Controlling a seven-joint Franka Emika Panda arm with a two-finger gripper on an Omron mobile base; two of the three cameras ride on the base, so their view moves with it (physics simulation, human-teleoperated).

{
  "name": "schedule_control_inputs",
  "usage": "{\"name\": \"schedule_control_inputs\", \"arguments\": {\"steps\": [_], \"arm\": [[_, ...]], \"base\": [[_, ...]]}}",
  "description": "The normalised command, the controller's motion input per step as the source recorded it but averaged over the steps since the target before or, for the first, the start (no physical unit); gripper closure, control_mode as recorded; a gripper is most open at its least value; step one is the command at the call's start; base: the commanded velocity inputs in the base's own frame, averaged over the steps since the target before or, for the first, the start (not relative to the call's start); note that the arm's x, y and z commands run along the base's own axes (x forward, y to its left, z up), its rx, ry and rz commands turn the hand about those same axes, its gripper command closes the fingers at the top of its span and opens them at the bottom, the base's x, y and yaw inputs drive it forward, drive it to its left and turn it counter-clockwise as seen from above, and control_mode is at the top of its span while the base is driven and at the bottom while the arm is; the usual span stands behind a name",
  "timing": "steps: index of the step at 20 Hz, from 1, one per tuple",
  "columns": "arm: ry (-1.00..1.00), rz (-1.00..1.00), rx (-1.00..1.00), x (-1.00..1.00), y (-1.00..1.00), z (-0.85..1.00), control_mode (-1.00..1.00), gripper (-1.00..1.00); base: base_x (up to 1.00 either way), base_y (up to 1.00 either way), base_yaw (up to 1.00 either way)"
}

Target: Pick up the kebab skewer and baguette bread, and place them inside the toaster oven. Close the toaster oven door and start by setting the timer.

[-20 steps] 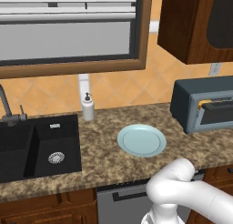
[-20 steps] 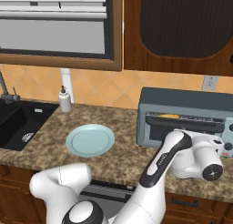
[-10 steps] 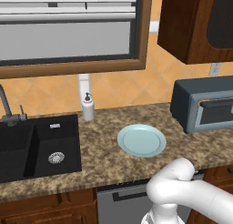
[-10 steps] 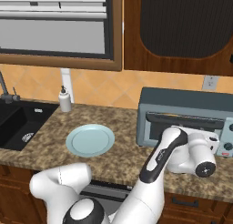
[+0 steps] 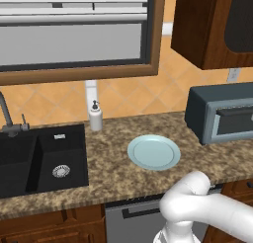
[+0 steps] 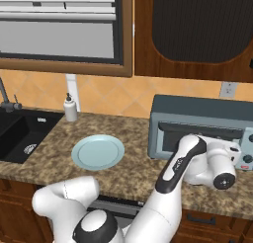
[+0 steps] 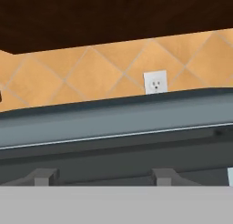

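toaster oven door (image 6: 205, 134) shut, right against the robot's hand (image 6: 217, 160)

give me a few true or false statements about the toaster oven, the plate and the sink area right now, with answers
1. The toaster oven door is shut. True.
2. The baguette bread lies on the light blue plate. False: the plate is bare.
3. A white soap dispenser stands on the counter between the sink and the plate. True.
4. The toaster oven sits to the left of the sink. False: it is at the right end of the counter, past the plate.
5. The robot's hand is at the toaster oven front. True: the right base view shows it against the front panel.
6. A wall outlet shows on the tiled wall behind the oven. True.
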Motion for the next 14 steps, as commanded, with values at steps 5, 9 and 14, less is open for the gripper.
{"name": "schedule_control_inputs", "arguments": {"steps": [5,9,14], "arm": [[0.00,0.00,0.00,0.00,0.00,0.00,-1.00,-1.00],[0.00,0.00,0.00,-0.45,0.00,0.00,-1.00,-1.00],[0.00,0.00,0.00,-0.62,-0.09,0.00,-1.00,-1.00]], "base": [[0.00,0.00,0.00],[0.00,0.00,0.00],[0.00,0.00,0.00]]}}
